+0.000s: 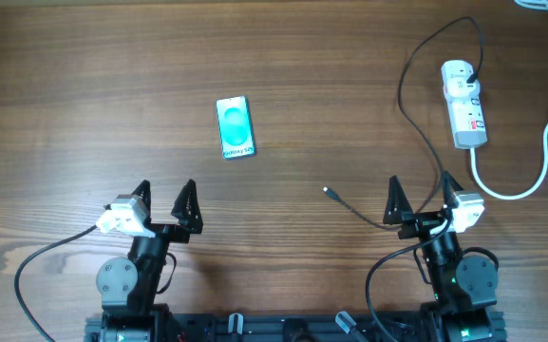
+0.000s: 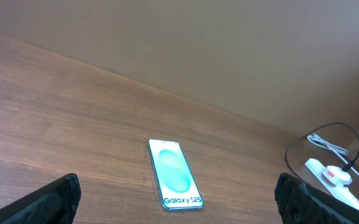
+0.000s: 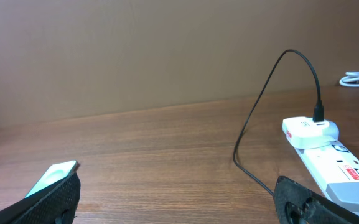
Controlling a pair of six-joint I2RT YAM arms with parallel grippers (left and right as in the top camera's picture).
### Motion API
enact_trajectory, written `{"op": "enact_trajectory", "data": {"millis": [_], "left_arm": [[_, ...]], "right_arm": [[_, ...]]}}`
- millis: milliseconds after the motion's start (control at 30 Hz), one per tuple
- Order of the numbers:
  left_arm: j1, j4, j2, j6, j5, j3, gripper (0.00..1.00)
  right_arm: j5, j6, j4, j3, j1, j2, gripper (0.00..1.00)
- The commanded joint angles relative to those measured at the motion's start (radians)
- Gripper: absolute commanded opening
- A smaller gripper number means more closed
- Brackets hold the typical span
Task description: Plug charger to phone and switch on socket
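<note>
Overhead, left gripper point(image 1: 164, 186) and right gripper point(image 1: 420, 179) fingers gape empty, thin black charger cable tip point(image 1: 329, 192) lying loose right of the flat teal-screened phone point(image 1: 235, 127), where a shallow pinch could flick it away.

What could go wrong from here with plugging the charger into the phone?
The black cable runs close by the open right gripper, so moving that arm may snag it and drag the plug tip. The tip is small and lies flat on the table, so a pinch could slip. The phone lies loose; pushing the plug in may slide it.
</note>
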Motion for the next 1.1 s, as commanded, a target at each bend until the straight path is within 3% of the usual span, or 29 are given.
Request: {"op": "enact_trajectory", "data": {"millis": [0,67,167,300,400,567,667,800,833,867,967,1067], "left_arm": [[0.008,0.004,-0.007,-0.074,0.02,0.063,1.0],[0.008,-0.109,-0.007,-0.181,0.037,0.176,1.0],[0.008,-0.304,0.04,-0.169,0.039,0.381,1.0],[0.008,-0.536,0.292,-0.106,0.05,0.717,1.0],[0.007,-0.77,0.624,0.018,0.148,1.085,1.0],[0.005,-1.26,1.176,0.116,0.145,1.627,1.0],[0.005,-1.261,1.37,0.061,0.217,1.667,1.0],[0.001,-1.246,1.617,0.03,0.191,1.666,0.97],[-0.009,-1.245,1.659,0.03,0.171,1.666,0.91],[-0.053,-1.249,1.741,-0.005,0.038,1.665,0.88],[-0.14,-1.233,1.856,-0.026,-0.075,1.665,1.0],[-0.219,-1.198,1.974,-0.025,-0.076,1.665,1.0]], "right_arm": [[-0.017,-0.01,0.004,-0.001,0.006,-0.004,1.0],[-0.017,-0.01,0.004,-0.001,0.006,-0.004,1.0],[-0.017,-0.01,0.004,-0.001,0.006,-0.004,1.0],[-0.017,-0.01,0.004,-0.001,0.006,-0.004,1.0],[-0.017,-0.01,0.004,-0.001,0.006,-0.004,1.0],[-0.017,-0.01,0.004,-0.001,0.006,-0.004,1.0],[-0.017,-0.011,0.004,-0.001,0.006,-0.004,1.0],[-0.017,-0.01,0.004,-0.001,0.006,-0.003,1.0],[-0.017,-0.01,0.004,-0.001,0.006,-0.003,1.0],[-0.017,-0.01,0.004,-0.001,0.006,-0.003,1.0],[-0.017,-0.01,0.004,-0.001,0.006,-0.003,1.0],[-0.017,-0.01,0.004,-0.001,0.006,-0.003,1.0]]}}
